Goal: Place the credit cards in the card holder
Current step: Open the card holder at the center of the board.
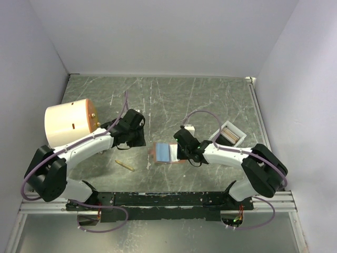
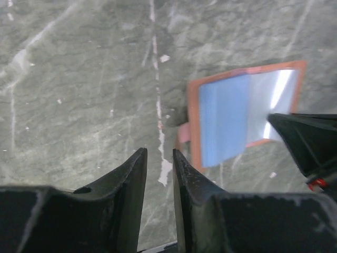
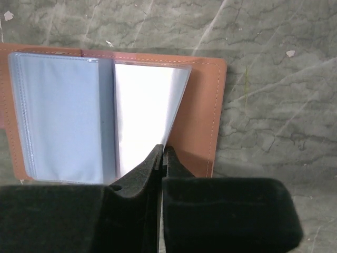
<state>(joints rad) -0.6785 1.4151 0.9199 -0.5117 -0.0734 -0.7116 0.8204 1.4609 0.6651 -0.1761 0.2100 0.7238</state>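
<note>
The tan card holder (image 1: 181,159) lies open on the table between the arms, its snap tab (image 2: 183,133) on the left side. A pale blue stack of plastic sleeve pages sits in its left half and also shows in the left wrist view (image 2: 224,124). My right gripper (image 3: 163,149) is shut, pinching the lower edge of a glossy clear sleeve page (image 3: 145,110) that stands lifted off the brown leather (image 3: 202,116). My left gripper (image 2: 159,152) hovers over bare table left of the holder (image 2: 194,105), its jaws a narrow gap apart with nothing between them.
A big cream cylinder (image 1: 68,122) stands at the left by my left arm. A white tray (image 1: 230,134) with thin items sits to the right. A small tan stick (image 1: 125,165) lies near the front.
</note>
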